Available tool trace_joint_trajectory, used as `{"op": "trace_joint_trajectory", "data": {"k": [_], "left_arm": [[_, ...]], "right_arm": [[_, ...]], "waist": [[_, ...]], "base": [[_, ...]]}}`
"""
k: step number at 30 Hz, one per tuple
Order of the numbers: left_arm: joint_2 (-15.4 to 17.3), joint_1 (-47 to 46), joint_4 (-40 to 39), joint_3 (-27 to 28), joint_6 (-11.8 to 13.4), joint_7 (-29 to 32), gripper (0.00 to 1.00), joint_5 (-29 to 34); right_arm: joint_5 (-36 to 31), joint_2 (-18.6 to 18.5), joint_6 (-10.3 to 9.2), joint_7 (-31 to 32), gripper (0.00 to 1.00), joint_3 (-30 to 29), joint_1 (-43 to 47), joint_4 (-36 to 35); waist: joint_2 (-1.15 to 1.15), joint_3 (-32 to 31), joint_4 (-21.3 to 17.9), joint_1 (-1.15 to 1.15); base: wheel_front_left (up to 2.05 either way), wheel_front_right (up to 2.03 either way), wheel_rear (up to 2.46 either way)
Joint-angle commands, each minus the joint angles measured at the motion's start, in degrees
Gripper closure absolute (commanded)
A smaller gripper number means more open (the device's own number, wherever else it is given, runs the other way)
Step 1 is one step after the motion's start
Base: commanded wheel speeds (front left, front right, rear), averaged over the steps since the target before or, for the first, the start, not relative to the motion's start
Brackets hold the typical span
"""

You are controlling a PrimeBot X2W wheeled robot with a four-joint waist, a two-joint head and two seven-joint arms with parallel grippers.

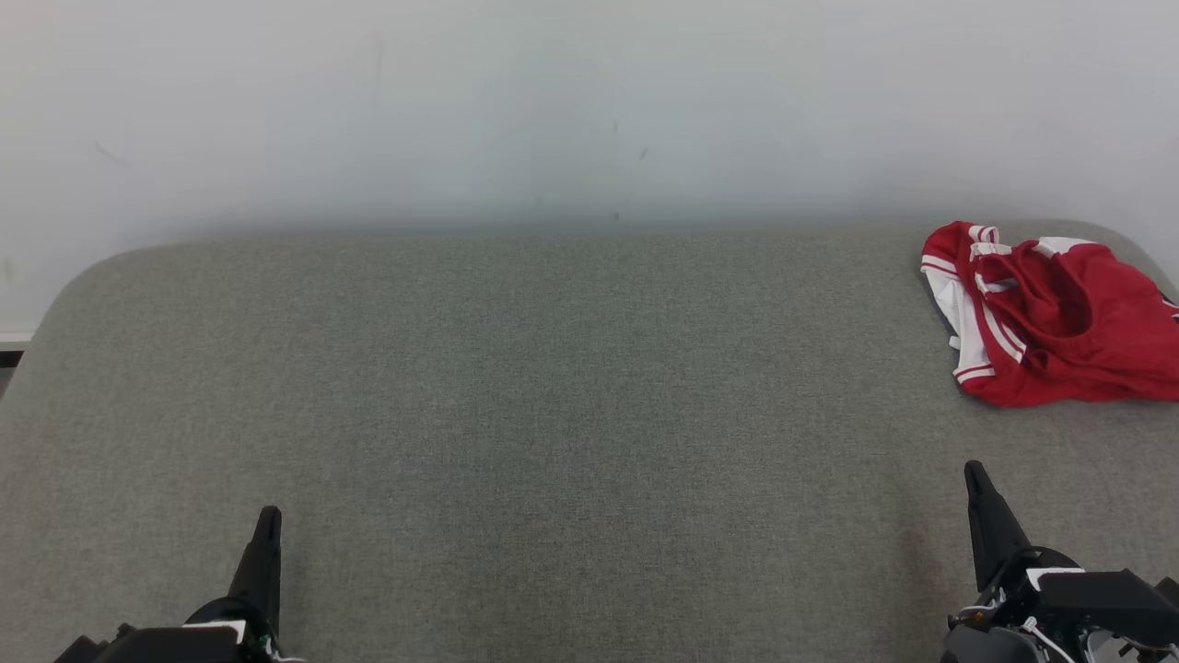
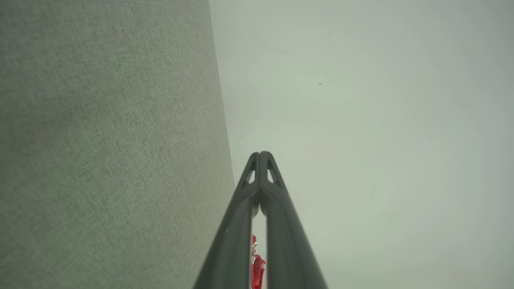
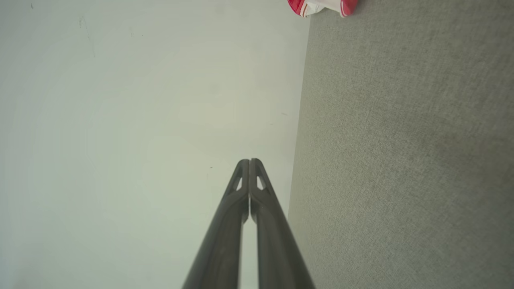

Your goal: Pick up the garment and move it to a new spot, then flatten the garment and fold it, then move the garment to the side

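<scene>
The grey tabletop (image 1: 553, 414) carries the crumpled red garment (image 1: 1059, 318) at its far right corner; left claw (image 1: 268, 525) and right claw (image 1: 974, 479) (both pinched shut, empty) sit at its near edge; reaching in unopened could shove cloth off that corner

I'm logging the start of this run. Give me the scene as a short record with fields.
table: grey fabric surface
garment: red and white, crumpled, at the table's far right
left gripper: shut, holding nothing, far from garment
right gripper: shut, holding nothing, nearer garment, not touching
progress: garment not yet picked up
</scene>
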Motion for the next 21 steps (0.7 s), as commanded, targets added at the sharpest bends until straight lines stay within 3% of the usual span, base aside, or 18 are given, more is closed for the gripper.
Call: {"op": "trace_joint_trajectory", "data": {"k": [1,21], "left_arm": [[-0.11,-0.63,0.07,0.16,-0.17,0.02,1.0,-0.31],[-0.11,-0.61,0.05,0.15,-0.17,0.01,1.0,-0.31]], "right_arm": [[-0.05,0.09,-0.12,0.15,1.0,-0.11,-0.44,0.04],[-0.18,0.15,-0.12,0.22,1.0,-0.21,-0.45,0.03]], "waist": [[0.0,0.0,0.0,0.0],[0.0,0.0,0.0,0.0]], "base": [[0.0,0.0,0.0],[0.0,0.0,0.0]]}}
